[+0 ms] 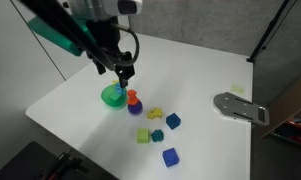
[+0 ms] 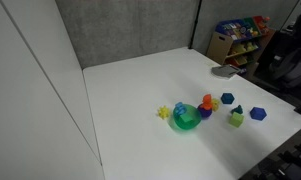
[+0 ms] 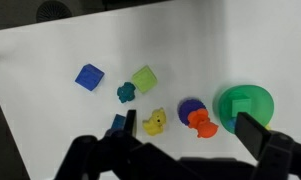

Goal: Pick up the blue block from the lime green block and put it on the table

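Observation:
The navy blue block (image 3: 118, 123) sits on the white table (image 3: 190, 50), partly hidden behind my left finger. It also shows in both exterior views (image 1: 173, 121) (image 2: 227, 99). The lime green block (image 3: 143, 78) stands apart from it on the table, with nothing on top, and shows in both exterior views (image 1: 143, 135) (image 2: 236, 120). My gripper (image 3: 188, 135) is open and empty. In an exterior view it (image 1: 124, 72) hangs above the round green toy, away from both blocks.
A round green bowl-like toy (image 3: 246, 105), an orange toy (image 3: 200, 122), a purple piece (image 3: 190, 106), a yellow piece (image 3: 155, 122), a teal block (image 3: 127, 92) and a royal-blue cube (image 3: 89, 77) lie close together. A grey metal plate (image 1: 240, 106) lies at the table's edge.

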You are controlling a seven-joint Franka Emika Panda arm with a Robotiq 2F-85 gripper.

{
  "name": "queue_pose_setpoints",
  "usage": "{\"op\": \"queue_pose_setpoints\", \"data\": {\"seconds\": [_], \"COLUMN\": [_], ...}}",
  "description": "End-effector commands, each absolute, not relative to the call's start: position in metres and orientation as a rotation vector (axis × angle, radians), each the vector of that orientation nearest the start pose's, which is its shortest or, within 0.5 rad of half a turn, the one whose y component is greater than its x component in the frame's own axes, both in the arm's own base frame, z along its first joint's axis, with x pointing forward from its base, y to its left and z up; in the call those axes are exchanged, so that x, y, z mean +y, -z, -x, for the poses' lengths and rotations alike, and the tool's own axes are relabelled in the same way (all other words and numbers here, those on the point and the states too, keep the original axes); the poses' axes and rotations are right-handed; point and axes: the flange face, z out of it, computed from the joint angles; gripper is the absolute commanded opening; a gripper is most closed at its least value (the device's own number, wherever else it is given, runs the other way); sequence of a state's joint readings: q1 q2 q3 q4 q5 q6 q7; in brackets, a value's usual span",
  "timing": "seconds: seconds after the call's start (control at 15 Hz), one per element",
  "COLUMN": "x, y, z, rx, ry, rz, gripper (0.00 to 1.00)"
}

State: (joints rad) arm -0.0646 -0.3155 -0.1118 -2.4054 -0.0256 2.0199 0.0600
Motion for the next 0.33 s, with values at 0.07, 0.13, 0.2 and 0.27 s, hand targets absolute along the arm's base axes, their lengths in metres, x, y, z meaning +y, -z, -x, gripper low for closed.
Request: {"op": "queue_pose_setpoints", "data": {"seconds": [0.07, 0.13, 0.2, 0.27], "x": [-0.079, -0.078, -0.077, -0.077], "y": [-0.454, -0.443, -0.445, -0.444], "z": [-0.420, -0.422, -0.421, -0.421], "rx": [0.318, 0.336, 0.336, 0.335], "ry": [-0.080, -0.078, -0.072, -0.076], "rz": [3.110, 3.104, 3.104, 3.104], "gripper": [1.00, 1.00, 1.00, 1.00]}}
